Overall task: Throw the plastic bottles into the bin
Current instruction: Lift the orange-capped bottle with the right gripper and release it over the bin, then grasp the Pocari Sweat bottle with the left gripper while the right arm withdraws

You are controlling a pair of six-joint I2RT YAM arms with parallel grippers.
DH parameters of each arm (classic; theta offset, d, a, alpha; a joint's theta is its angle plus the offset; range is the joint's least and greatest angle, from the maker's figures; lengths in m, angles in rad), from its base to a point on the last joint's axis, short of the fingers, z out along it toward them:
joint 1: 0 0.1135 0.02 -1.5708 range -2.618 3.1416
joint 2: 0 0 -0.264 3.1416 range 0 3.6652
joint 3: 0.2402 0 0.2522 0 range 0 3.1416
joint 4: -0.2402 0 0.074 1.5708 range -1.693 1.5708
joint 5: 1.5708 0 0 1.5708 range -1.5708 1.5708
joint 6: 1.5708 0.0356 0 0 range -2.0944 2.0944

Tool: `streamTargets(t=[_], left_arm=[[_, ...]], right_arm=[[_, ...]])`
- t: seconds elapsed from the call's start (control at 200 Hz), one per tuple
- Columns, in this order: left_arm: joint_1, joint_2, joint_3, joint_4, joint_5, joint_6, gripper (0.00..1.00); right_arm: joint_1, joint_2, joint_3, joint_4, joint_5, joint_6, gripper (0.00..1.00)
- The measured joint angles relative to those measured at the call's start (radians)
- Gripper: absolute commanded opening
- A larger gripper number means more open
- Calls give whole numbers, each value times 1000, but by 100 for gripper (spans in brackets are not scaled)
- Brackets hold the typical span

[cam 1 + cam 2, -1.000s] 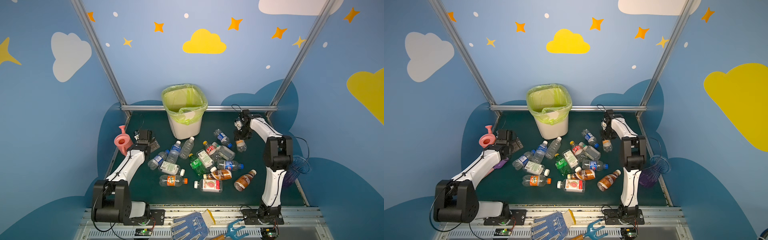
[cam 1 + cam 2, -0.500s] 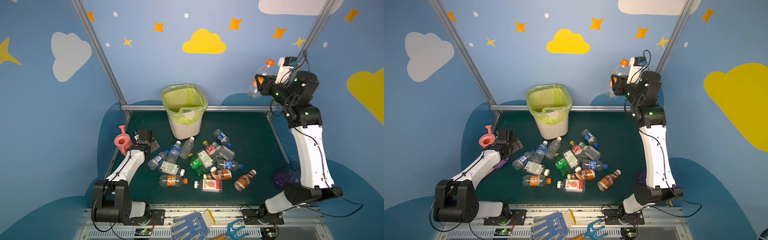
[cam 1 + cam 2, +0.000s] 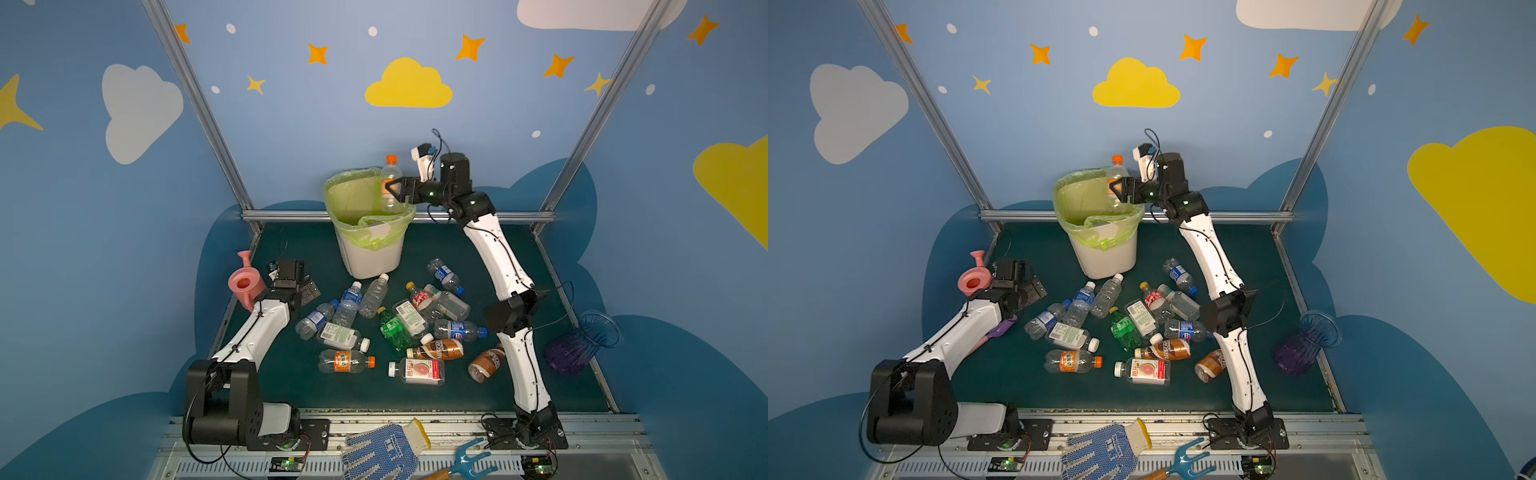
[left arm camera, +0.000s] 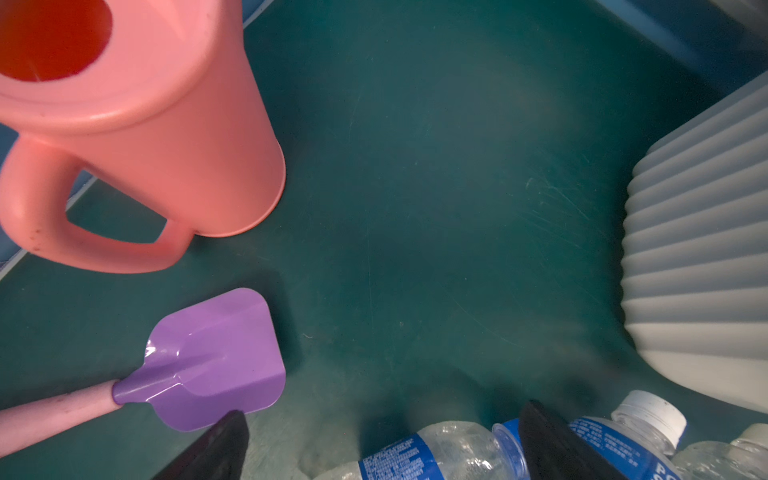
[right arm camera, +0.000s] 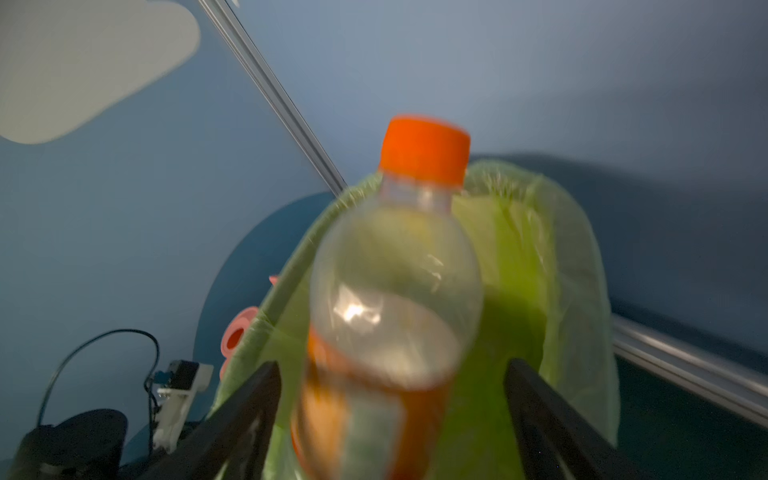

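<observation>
The bin (image 3: 371,249) stands at upper centre in both top views, at the back of the green desk (image 3: 457,245), its mouth lined with a yellow-green bag (image 3: 353,195). Nothing inside it can be made out beyond the bag's folds. Over its right rim, an orange-capped bottle (image 3: 390,185) stands upright, cap up, long axis vertical, its lower part overlapping the bag opening. The right end effector (image 3: 395,192) reaches in from the right at the bottle's orange label. In the right wrist view its jaws are spread wide, with a gap between each finger (image 5: 249,399) and the blurred bottle (image 5: 395,299), so nothing is clamped.

The other plastic bottles (image 3: 395,324) lie on their sides in a loose cluster in the middle of the frame, just in front of the bin, pointing every which way. A green one (image 3: 392,330) points its yellow cap toward the upper left, and two brown ones (image 3: 440,349) lie toward the lower right.

The left end effector (image 3: 299,286) sits low at centre left beside a pink watering can (image 3: 245,282), jaws wide and holding nothing. A purple scoop (image 4: 216,357) lies below the can in the left wrist view.
</observation>
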Motion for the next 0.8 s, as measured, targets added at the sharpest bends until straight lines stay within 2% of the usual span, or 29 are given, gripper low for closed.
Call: streamTargets(t=[0.14, 0.335, 0.436, 0.596, 0.801], left_arm=[[0, 0, 0, -11, 6, 0, 100], [-10, 0, 0, -13, 18, -5, 100], [-27, -4, 0, -13, 24, -3, 100], [-112, -42, 0, -13, 4, 55, 100], [-230, -2, 55, -26, -15, 145, 100]], right_arm=[[-12, -174, -201, 22, 64, -23, 95], [-39, -467, -220, 106, 128, -71, 95], [-56, -598, -291, 169, 141, -82, 95], [-101, -758, -621, 263, 146, -81, 96], [-220, -792, -1117, 310, 153, -18, 96]])
